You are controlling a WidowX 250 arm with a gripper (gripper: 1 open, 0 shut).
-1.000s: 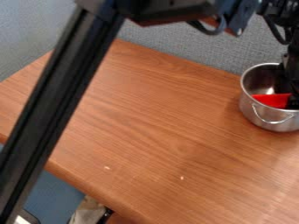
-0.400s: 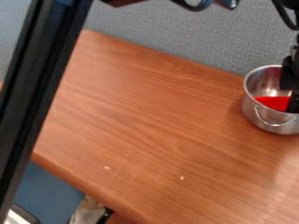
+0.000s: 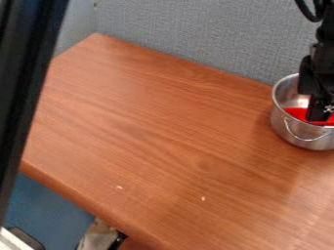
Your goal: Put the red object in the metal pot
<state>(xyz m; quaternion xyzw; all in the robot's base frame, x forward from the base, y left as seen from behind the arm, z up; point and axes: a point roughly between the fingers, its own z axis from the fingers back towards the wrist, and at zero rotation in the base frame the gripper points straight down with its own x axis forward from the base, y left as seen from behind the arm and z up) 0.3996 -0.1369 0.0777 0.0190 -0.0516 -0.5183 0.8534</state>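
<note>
While the red object (image 3: 310, 114) lies inside the metal pot (image 3: 298, 129), the tool (image 3: 317, 97) reaches down into the pot, jaws wide and empty; retreating clear seems next.

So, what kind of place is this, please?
Probably a lab or office test bench, not a kitchen: a bare wooden table stands against a grey fabric-like partition wall, and a robot gripper reaches down into a metal pot with a red object inside.
</note>
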